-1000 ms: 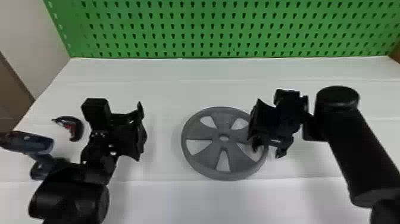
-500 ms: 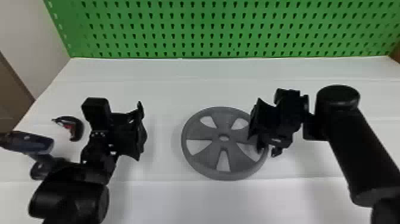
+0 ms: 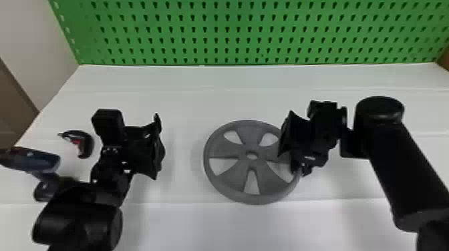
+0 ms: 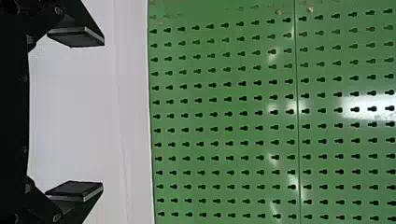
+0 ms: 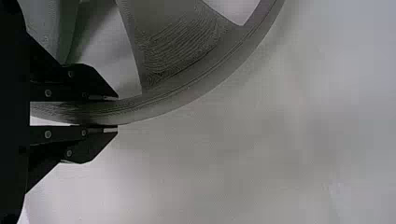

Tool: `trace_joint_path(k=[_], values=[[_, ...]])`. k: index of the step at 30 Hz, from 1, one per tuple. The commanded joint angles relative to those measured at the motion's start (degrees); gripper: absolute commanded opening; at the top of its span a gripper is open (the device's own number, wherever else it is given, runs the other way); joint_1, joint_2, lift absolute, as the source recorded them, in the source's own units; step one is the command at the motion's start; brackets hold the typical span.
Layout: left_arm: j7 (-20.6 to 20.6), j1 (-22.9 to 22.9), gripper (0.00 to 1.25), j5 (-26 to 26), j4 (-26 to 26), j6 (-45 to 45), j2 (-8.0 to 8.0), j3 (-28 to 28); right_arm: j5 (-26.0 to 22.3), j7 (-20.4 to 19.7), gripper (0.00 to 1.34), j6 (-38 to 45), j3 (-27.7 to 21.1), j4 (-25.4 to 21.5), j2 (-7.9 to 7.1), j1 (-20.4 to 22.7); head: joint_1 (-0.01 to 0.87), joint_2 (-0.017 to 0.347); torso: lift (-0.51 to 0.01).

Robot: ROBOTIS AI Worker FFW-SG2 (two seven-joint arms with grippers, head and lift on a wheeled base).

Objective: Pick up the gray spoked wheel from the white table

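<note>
The gray spoked wheel (image 3: 265, 177) lies on the white table (image 3: 183, 100), right of the middle. At the wheel's right edge is my right gripper (image 3: 296, 164). In the right wrist view, that right gripper (image 5: 116, 112) is shut on the rim of the wheel (image 5: 173, 60), one finger inside the rim and one outside. My left gripper (image 3: 157, 147) is parked over the table to the left of the wheel, apart from it. The left wrist view has the left gripper (image 4: 103, 114) open, its fingers wide apart with nothing between them.
A green pegboard (image 3: 234, 33) stands along the table's back edge. Beside the left arm lie a blue-and-black power drill (image 3: 36, 160) and a small black-and-red tool (image 3: 80, 143).
The right gripper has shut on the wheel's rim, its outer finger moving in toward the wheel. The wheel and the left arm stay where they were.
</note>
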Motion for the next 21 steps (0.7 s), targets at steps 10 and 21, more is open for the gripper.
trace_joint_path(k=[10, 21], values=[[0.2, 0.0, 1.06, 0.1, 0.0, 0.0, 0.0, -0.1, -0.5, 0.0, 0.32, 0.4, -0.4, 0.1, -0.17, -0.2, 0.77, 0.044, -0.098], [0.2, 0.1, 1.06, 0.2, 0.0, 0.0, 0.0, 0.0, -0.5, -0.1, 0.32, 2.6, -2.6, -2.7, -0.26, -0.8, 0.77, 0.044, -0.098]])
